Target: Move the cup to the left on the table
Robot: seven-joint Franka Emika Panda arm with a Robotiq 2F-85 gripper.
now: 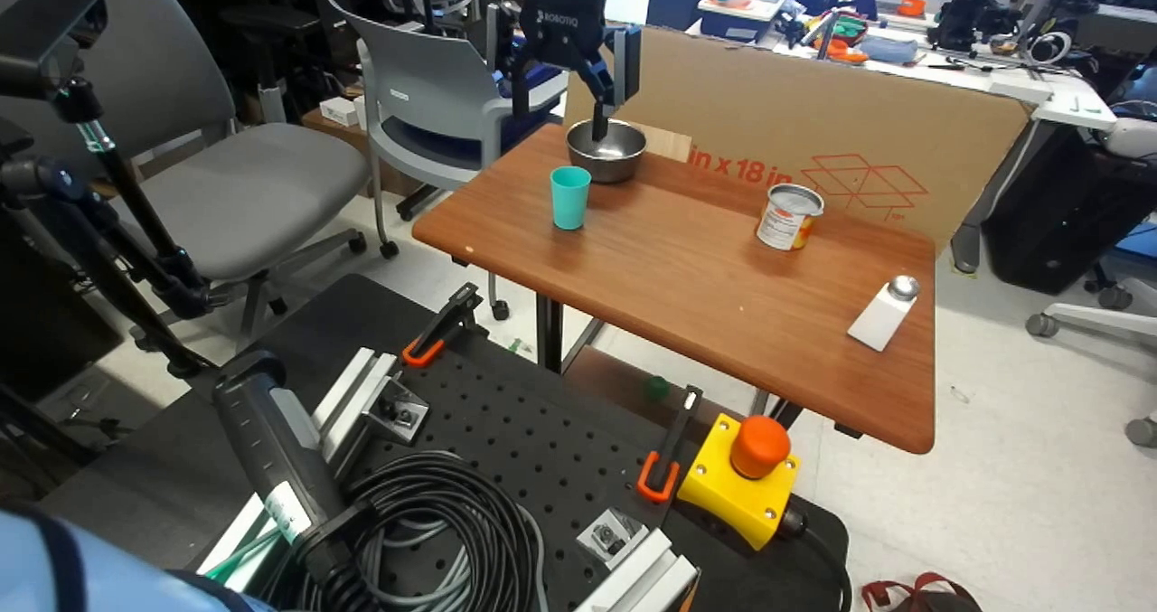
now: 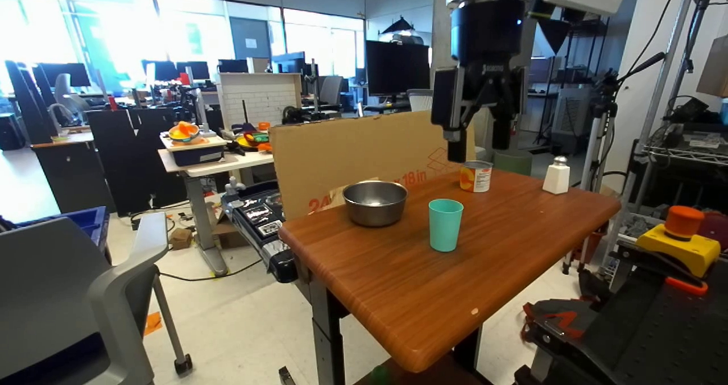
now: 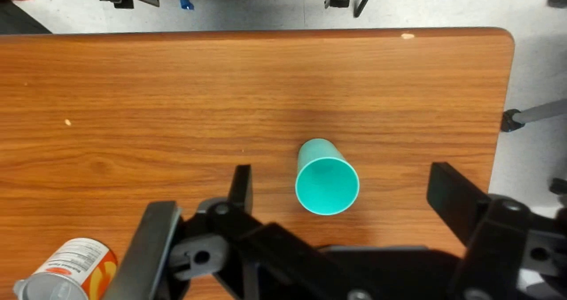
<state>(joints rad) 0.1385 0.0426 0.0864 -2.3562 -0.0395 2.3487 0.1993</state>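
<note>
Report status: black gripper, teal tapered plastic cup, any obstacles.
Black gripper open, holding nothing. Teal tapered plastic cup upright on reddish-brown wooden table. Possible obstacle: round grey metal bowl near cup, not touching.

A bowl (image 2: 375, 211) (metal) and can (image 2: 476, 178) stand apart.

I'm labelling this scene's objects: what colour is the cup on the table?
The cup is plain teal, inside and out; it shows best in the wrist view.
</note>
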